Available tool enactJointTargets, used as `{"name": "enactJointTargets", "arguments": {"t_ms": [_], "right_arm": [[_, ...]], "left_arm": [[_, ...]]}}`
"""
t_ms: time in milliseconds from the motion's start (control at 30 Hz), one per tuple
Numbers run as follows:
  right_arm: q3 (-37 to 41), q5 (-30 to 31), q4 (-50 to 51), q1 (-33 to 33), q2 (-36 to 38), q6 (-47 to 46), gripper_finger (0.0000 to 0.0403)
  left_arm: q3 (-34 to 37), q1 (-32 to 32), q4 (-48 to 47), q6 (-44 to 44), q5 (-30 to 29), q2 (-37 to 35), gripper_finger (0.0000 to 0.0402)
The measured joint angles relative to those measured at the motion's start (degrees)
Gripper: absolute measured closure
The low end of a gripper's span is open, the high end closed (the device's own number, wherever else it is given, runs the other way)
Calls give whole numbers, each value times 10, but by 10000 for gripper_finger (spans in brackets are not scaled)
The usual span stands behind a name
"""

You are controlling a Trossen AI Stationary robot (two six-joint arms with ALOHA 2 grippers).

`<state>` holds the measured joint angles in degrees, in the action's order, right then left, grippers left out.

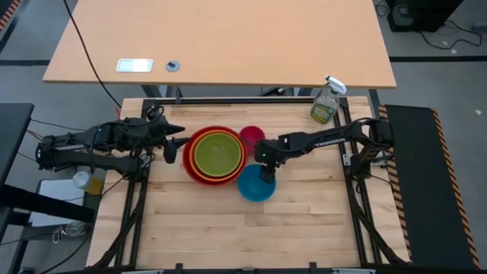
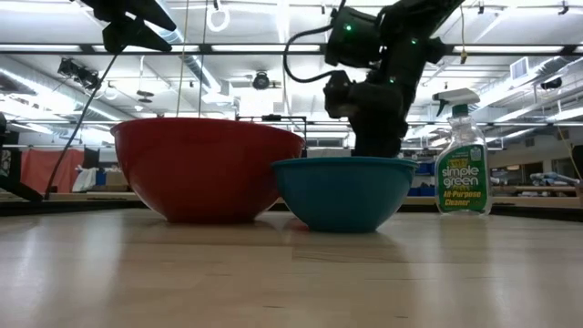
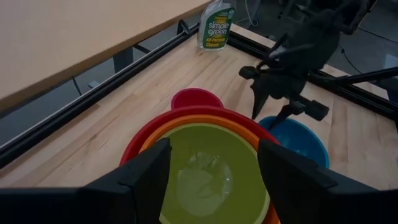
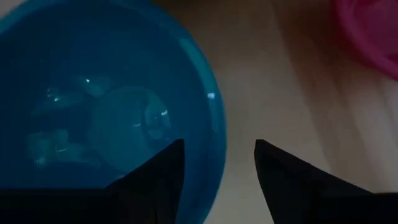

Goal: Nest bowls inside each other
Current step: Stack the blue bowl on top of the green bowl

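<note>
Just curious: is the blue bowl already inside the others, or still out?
Out. The blue bowl sits alone on the table beside the red bowl; the right gripper straddles its rim.

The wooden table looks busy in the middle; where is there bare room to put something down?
Free: the butcher-block table along its near edge, in front of the glossy blue plastic bowl, and the patch between that bowl and the clear spray bottle. Crowded: the centre, where the nested red, orange and lime green bowls, small magenta bowl, left gripper and right gripper cluster.
</note>
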<state>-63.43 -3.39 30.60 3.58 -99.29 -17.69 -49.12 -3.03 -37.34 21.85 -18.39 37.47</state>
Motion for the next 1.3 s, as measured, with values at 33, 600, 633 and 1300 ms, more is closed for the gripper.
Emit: {"name": "enactJointTargets", "arguments": {"t_ms": [33, 600, 633, 1300], "right_arm": [[2, 10, -3, -2, 0, -5, 203], [4, 45, -7, 1, 1, -58, 379], [4, 41, -6, 2, 1, -65, 379], [5, -140, -8, 75, 143, -77, 376]], "left_arm": [[0, 0, 0, 0, 0, 0, 157], [0, 0, 1, 0, -15, 0, 157], [0, 0, 1, 0, -15, 0, 157], [0, 0, 3, -7, -22, -2, 157]]}}
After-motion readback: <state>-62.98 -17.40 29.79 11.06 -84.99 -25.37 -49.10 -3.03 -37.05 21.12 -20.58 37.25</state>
